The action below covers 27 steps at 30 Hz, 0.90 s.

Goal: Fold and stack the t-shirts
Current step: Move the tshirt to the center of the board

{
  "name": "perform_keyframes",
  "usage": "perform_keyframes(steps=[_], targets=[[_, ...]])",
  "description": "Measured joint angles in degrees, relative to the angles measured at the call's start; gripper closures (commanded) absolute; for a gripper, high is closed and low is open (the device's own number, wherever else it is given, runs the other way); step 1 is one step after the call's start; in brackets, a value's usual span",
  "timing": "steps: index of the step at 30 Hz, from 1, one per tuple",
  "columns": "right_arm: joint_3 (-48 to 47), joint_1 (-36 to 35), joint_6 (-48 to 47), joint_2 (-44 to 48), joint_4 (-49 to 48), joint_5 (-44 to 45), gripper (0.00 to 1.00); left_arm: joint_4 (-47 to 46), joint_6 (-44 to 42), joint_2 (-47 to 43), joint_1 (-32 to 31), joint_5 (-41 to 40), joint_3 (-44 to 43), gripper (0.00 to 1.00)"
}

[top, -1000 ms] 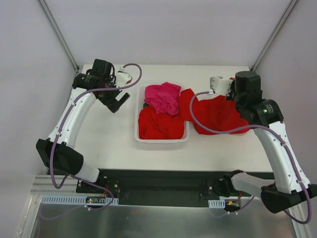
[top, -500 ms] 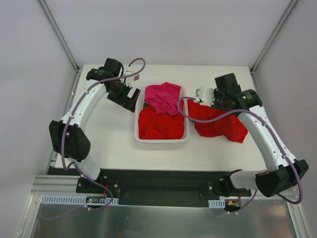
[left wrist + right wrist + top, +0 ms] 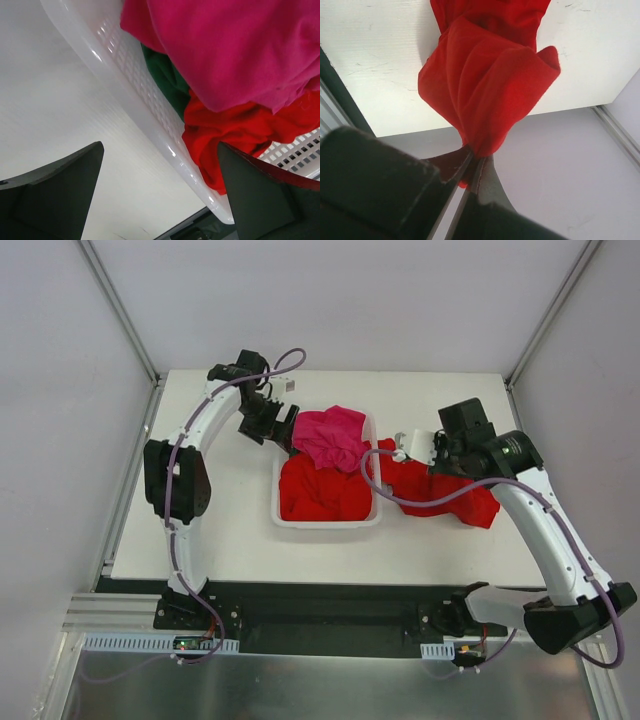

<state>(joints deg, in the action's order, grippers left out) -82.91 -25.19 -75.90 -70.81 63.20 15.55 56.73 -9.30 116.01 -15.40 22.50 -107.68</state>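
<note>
Though folds may hide more, three t-shirts can be counted, one hot pink and two red, with one white basket [image 3: 277, 502] and one strip of green cloth [image 3: 167, 82]. The left arm reaches far up the table [image 3: 230, 520], its elbow bent and its wrist turned inward. The left gripper [image 3: 277, 428] has its fingers spread wide and holds nothing; the basket's rim runs just ahead between them. The pink t-shirt [image 3: 333, 435] lies beyond that rim, toward its right finger, over the heaped red t-shirt [image 3: 325, 490]. The right arm arches inward, and the right gripper [image 3: 472, 159] is pinched tight on a fold of the held red t-shirt [image 3: 445, 490], which trails away from its tips across the table. A second ago the left gripper was well left of the basket, and the right gripper was farther back with its shirt spread wider, touching the basket
</note>
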Motion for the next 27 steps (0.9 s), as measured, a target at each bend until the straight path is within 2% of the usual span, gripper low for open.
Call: perform_keyframes(steps=[2,8,10,11,14,15,16,17,22,27], targets=[[0.0,-0.7,0.2,1.3,0.6,0.0,0.96,-0.9,0.2,1.4,0.0,0.0,-2.1,0.06],[0.0,-1.7,0.7,1.9,1.3,0.1,0.90,-1.6,0.4,2.6,0.0,0.0,-1.4,0.07],[0.0,-1.9,0.9,1.9,1.4,0.2,0.88,-1.8,0.5,2.7,-0.1,0.0,0.3,0.14],[0.0,-2.0,0.9,1.9,1.4,0.2,0.85,-1.8,0.5,2.7,-0.1,0.0,1.1,0.26],[0.0,-2.4,1.1,1.9,1.4,0.2,0.38,-1.5,0.7,3.0,-0.4,0.0,2.6,1.00],[0.0,-2.5,1.5,1.9,1.5,0.1,0.17,-1.4,1.1,3.0,-0.4,-0.1,2.6,1.00],[0.0,-2.6,1.6,1.9,1.6,0.2,0.07,-1.2,2.3,3.1,-0.5,0.1,2.6,1.00],[-0.1,-2.7,1.8,1.9,1.7,0.0,0.02,-2.0,4.3,3.1,-0.7,0.0,2.2,1.00],[-0.1,-2.9,1.3,1.9,1.8,0.0,0.04,-1.0,-0.1,3.3,-0.8,-1.2,1.0,1.00],[-0.1,-2.9,1.3,2.0,1.7,0.2,0.04,0.1,-6.5,3.3,-1.4,-7.2,0.0,1.00]])
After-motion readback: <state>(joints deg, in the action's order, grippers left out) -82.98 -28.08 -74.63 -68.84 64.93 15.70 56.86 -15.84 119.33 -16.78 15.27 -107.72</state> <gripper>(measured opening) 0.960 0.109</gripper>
